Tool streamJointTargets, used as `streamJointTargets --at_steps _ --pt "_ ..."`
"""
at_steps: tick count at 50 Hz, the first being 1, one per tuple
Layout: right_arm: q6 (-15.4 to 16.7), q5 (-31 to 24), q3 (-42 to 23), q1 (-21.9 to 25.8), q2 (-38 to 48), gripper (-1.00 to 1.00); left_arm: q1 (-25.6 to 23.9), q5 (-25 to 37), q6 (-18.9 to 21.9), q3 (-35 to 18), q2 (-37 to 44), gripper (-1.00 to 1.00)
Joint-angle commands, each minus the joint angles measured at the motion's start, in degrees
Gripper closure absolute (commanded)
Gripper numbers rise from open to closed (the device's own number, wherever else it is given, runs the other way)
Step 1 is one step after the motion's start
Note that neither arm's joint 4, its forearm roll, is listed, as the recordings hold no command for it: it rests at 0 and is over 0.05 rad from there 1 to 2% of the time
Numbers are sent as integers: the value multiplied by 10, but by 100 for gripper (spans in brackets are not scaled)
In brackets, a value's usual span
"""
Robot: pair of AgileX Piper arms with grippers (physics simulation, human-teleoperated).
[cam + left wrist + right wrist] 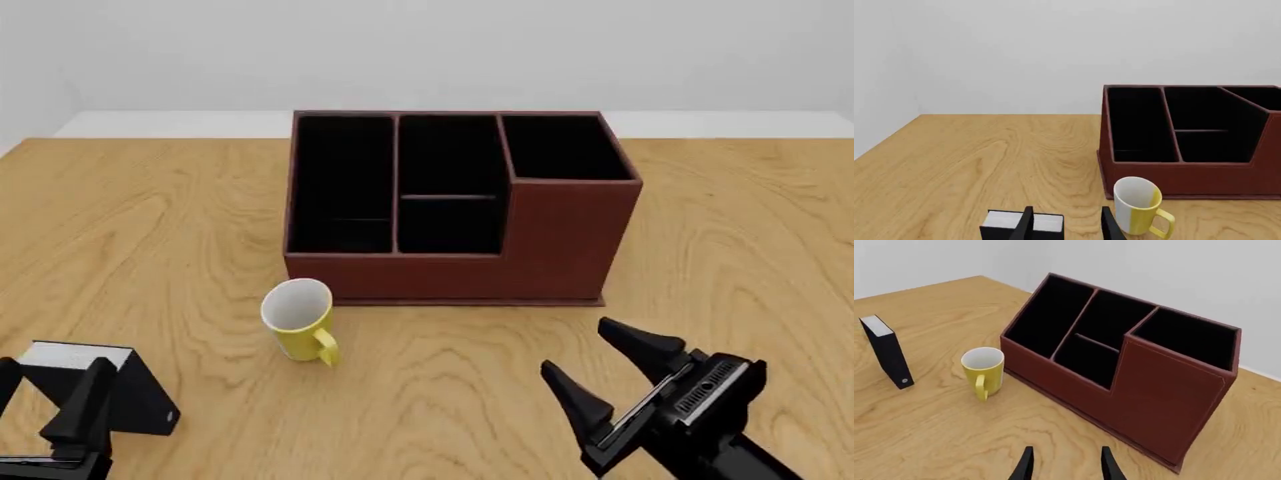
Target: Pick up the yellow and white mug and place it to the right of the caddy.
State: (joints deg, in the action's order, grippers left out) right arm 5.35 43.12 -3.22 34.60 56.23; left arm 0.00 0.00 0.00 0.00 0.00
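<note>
The yellow and white mug (299, 319) stands upright on the table just in front of the caddy's left front corner, its handle turned toward the arms; it also shows as mug (1137, 205) and mug (983, 369). The caddy (561, 235) is a large red-brown organiser with black compartments and a taller section at its right; the wrist views show it as caddy (1187, 177) and caddy (1161, 400). My left gripper (48, 388) is open at the near left, well short of the mug. My right gripper (585, 352) is open, in front of the caddy's right corner, holding nothing.
A small black box with a white top (120, 390) stands at the near left, right by the left gripper's fingers (1027, 224), and appears as the box (887, 351) in the right wrist view. Bare wooden table (721, 250) lies to the right of the caddy.
</note>
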Motion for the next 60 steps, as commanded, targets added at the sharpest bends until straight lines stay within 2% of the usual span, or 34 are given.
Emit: streamJointTargets --at_steps 1,30,41,60 --pt "5 63 -17 26 83 -100 0 0 0 0 0 -100" --pt "12 163 -94 86 276 -100 0 0 0 0 0 -100" --pt "5 163 -138 100 324 -100 0 0 0 0 0 -100" --pt "26 176 -193 125 405 -100 0 0 0 0 0 -100"
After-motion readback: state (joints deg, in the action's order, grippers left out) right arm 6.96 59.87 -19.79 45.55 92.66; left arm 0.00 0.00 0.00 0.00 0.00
